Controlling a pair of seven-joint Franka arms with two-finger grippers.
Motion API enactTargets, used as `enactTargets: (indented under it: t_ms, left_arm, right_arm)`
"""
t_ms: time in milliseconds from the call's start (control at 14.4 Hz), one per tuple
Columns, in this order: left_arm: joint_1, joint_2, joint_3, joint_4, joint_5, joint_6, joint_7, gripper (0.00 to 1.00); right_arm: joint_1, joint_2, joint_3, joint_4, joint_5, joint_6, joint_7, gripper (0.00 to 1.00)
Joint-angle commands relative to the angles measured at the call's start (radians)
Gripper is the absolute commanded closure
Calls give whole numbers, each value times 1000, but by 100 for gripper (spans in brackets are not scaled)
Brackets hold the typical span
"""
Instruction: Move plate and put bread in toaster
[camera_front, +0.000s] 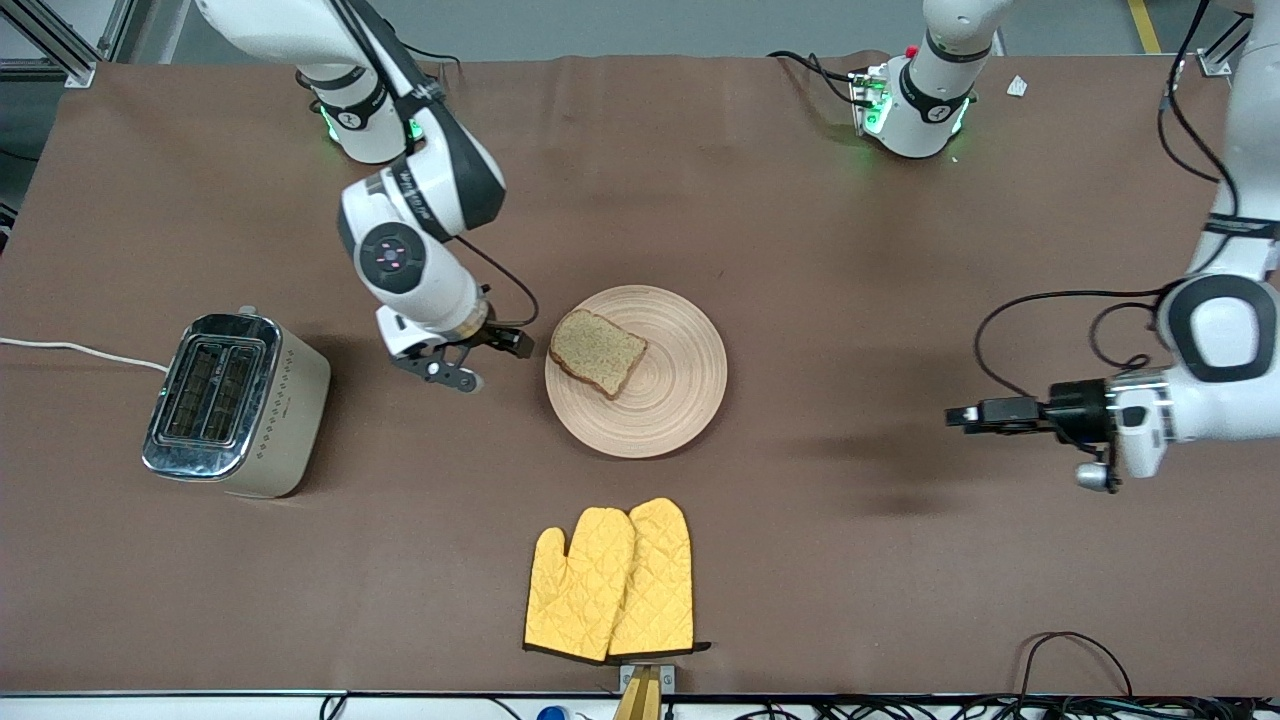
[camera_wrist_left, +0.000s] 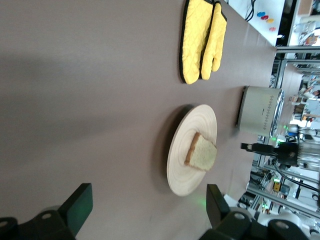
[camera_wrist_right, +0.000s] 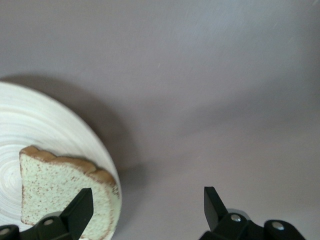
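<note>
The round beige wooden plate (camera_front: 685, 395) lies mid-table with the brown bread slice (camera_front: 598, 352) on it, toward its toaster side. The cream toaster (camera_front: 235, 405) stands toward the right arm's end, slots up and empty. My right gripper (camera_front: 490, 362) is open and empty, well above the table beside the plate's rim between plate and toaster. Its wrist view shows the bread (camera_wrist_right: 55, 192) and plate (camera_wrist_right: 40, 130) by one finger (camera_wrist_right: 80, 210). My left gripper (camera_front: 962, 415) is open and empty over the table toward the left arm's end, well apart from the plate (camera_wrist_left: 180, 175).
A pair of yellow oven mitts (camera_front: 612, 580) lies nearer the front camera than the plate. The toaster's white cord (camera_front: 70, 350) runs off the right arm's end of the table. Black cables (camera_front: 1040, 310) trail by the left arm.
</note>
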Motion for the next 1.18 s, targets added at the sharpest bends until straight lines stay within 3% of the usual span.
enactTargets:
  t_ms: [0, 139, 277, 485, 623, 831, 900, 1039, 1108]
  left_arm:
    - [-7, 1, -7, 185, 98, -213, -142, 0]
    - [-7, -25, -10, 241, 150, -308, -182, 0]
    - [-6, -112, -2, 246, 180, -321, -184, 0]
    - [-21, -271, -16, 243, 387, -321, -187, 0]
    - [-20, -332, -14, 243, 409, -341, -187, 0]
    - [-23, -390, -16, 241, 414, -379, -225, 0]
    - [-23, -413, -22, 239, 415, -389, -236, 0]
    - [-61, -462, -11, 227, 415, -389, -237, 0]
    - [-105, -485, 37, 220, 421, -389, -237, 0]
  right_arm:
    - [67, 44, -14, -2, -26, 35, 148, 3]
    - [99, 73, -16, 6, -28, 39, 202, 5]
    - [107, 95, -16, 6, -30, 71, 205, 5]
    - [134, 129, -17, 7, -33, 117, 240, 9]
    - [139, 141, -17, 20, -39, 119, 256, 22]
    - [150, 152, -17, 26, -63, 119, 262, 59]
    - [148, 153, -17, 32, -63, 118, 263, 66]
    - [147, 153, -17, 35, -63, 113, 263, 68]
    - [147, 153, -17, 36, -63, 111, 263, 70]
